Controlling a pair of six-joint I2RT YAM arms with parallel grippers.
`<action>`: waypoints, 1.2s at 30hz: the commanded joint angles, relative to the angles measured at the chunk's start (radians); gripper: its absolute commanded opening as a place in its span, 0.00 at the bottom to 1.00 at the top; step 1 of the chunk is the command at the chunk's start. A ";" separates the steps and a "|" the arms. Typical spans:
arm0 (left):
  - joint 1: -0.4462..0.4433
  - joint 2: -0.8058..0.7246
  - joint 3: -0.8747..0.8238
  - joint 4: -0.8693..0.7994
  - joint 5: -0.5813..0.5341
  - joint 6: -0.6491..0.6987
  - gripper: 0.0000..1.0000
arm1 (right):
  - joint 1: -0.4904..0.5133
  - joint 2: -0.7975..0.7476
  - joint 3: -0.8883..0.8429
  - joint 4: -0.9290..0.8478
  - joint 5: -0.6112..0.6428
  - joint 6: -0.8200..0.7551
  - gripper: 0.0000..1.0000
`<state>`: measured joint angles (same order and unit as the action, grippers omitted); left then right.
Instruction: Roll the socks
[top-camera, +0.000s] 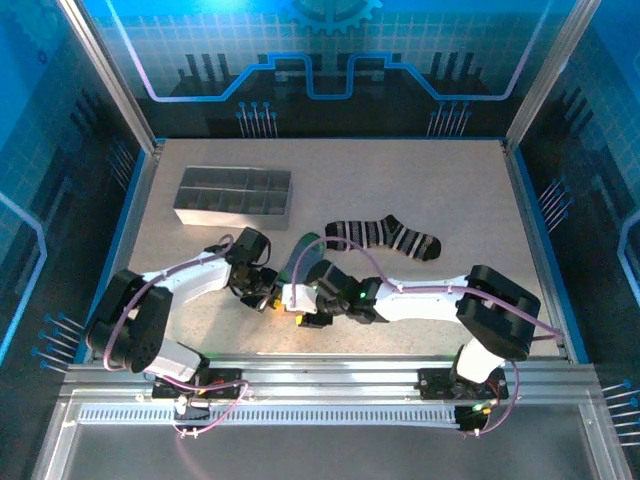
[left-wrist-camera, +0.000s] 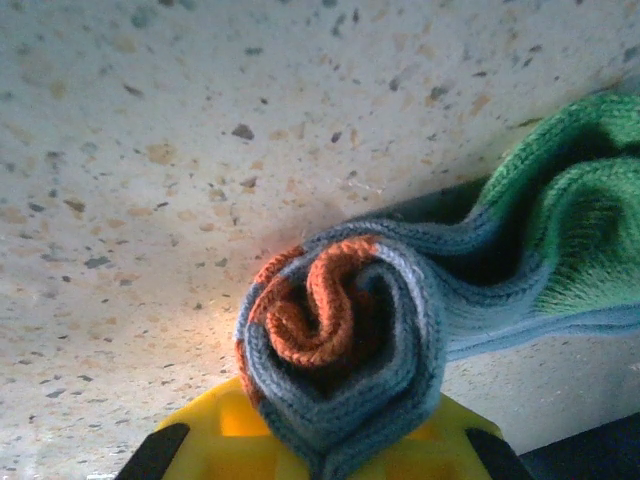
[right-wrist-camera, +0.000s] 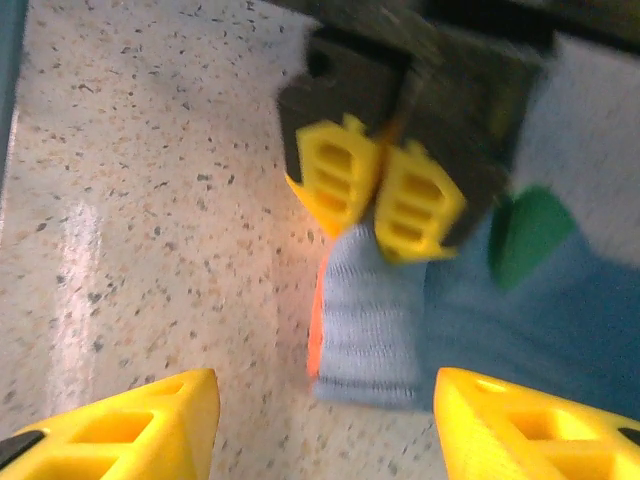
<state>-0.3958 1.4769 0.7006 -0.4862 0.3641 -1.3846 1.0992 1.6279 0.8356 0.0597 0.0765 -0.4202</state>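
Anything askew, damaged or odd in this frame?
Nothing stands out. The left gripper pinches the rolled cuff end of the grey-blue sock; the striped sock lies flat beyond it, and the tray stands upright.

Rolled grey-blue sock (right-wrist-camera: 370, 330) pinched in left gripper (right-wrist-camera: 378, 215) jaws, right gripper (right-wrist-camera: 322, 392) jaws apart

This is a robotics lab test cell. A speckled table (top-camera: 420, 190) is boxed in by aluminium frame posts (top-camera: 112, 75) at 10 and 2 o'clock, with blue-lit wall panels between them. The back panel (top-camera: 330, 50) at 12 o'clock carries a printed gear and circuit-trace pattern. At 6 o'clock a slotted aluminium rail (top-camera: 330, 378) bears two cabled robot arms, the left arm (top-camera: 190, 275) and the right arm (top-camera: 430, 297).
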 joint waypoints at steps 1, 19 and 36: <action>-0.004 0.059 0.000 -0.165 -0.034 0.028 0.03 | 0.065 0.067 0.017 0.094 0.258 -0.193 0.58; 0.093 -0.080 0.019 -0.212 -0.023 0.060 0.54 | 0.007 0.270 0.199 -0.185 0.092 -0.041 0.00; 0.135 -0.293 -0.101 -0.045 0.002 0.025 0.67 | -0.255 0.418 0.347 -0.440 -0.540 0.260 0.00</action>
<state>-0.2314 1.2022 0.6117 -0.6117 0.3485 -1.3273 0.8803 1.9549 1.1839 -0.1806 -0.3344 -0.2409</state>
